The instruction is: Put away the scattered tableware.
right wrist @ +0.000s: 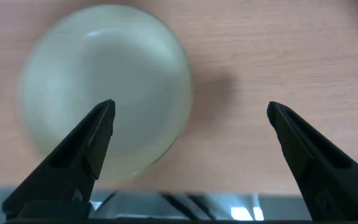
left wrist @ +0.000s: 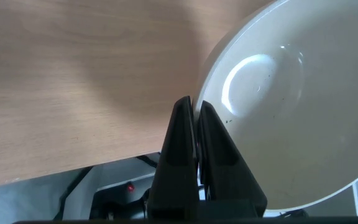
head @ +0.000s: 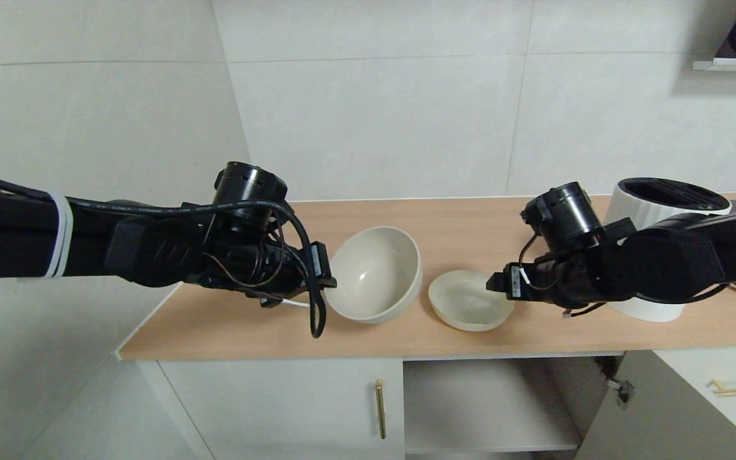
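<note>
My left claw (left wrist: 196, 107) pinches the tilted big bowl (head: 377, 271) by its rim near the bench (head: 227, 329) front edge. So thin a grip may slip. My right claw (right wrist: 189, 107) gapes empty over the small bowl (head: 470, 299).

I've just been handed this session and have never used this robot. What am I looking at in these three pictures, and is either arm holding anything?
This is a two-armed robot at a wooden counter. The wide picture comes from a camera on its head, looking down. Its left arm is on the left and its right arm on the right. The other two pictures come from a camera on each wrist, looking along the fingers.

On the counter are a large bowl, a small shallow bowl beside it, and a white ribbed container behind the right arm.

The left gripper is shut on the large bowl's rim, and the bowl is tilted. The right gripper is open over the small shallow bowl's edge and holds nothing. Below the counter, a cupboard stands open.
</note>
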Controlling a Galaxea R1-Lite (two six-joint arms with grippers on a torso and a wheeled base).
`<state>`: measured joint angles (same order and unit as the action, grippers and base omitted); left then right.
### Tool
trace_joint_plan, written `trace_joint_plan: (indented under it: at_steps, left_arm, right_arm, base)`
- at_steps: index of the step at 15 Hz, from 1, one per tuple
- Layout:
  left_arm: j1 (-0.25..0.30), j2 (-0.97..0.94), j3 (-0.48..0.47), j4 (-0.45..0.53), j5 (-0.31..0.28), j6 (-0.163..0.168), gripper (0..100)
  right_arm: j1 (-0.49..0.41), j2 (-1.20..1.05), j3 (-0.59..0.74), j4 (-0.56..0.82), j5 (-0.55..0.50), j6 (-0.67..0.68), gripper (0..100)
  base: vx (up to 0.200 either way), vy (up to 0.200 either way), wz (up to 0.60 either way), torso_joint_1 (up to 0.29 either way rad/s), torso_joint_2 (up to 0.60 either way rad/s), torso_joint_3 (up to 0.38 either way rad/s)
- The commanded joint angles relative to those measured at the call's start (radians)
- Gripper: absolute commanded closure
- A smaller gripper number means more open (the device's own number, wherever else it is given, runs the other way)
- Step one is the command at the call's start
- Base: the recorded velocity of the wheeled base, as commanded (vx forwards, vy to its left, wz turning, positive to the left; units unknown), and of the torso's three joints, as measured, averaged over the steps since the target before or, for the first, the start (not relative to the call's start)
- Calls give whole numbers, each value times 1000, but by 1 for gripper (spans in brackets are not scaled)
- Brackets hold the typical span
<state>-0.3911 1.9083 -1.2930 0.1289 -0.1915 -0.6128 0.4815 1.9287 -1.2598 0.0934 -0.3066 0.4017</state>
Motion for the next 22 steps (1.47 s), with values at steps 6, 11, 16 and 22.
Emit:
trace_joint_plan:
  at_steps: [6,11,16,22]
  left_arm:
    - [0,-11,1,0,0,-1,100]
    - [0,-12,1,0,0,-2,100]
    - [0,-12,1,0,0,-2,100]
    - [0,-97,98,-2,0,2,100]
  right_arm:
    - [2,130,-69,-1,-74,8,0]
    - [2,131,-69,-1,-66,16,100]
    - [2,128,-69,0,-60,20,100]
    - [0,-2,-15,8,55,29,100]
  base:
    - [0,0,0,0,0,0]
    - [0,0,0,0,0,0]
    - [0,0,0,0,0,0]
    - [0,0,0,0,0,0]
